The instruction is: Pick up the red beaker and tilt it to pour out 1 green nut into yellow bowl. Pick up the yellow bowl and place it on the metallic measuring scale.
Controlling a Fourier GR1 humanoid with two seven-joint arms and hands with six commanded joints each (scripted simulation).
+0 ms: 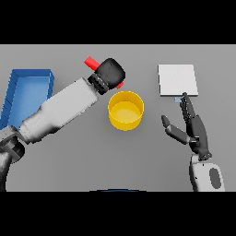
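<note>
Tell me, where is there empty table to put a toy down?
Bare table lies below the yellow bowl, between the left arm and the open right hand. More lies between the bowl and the scale. It is crowded above the bowl, where the left hand holds the red beaker beside the blue bin.

beaker (91, 61): red | bowl (125, 110): yellow | scale (177, 79): pale grey, plain | bin (23, 94): blue | left hand (110, 71): black | right hand (193, 126): dark grey | bench (92, 156): plain grey
</note>
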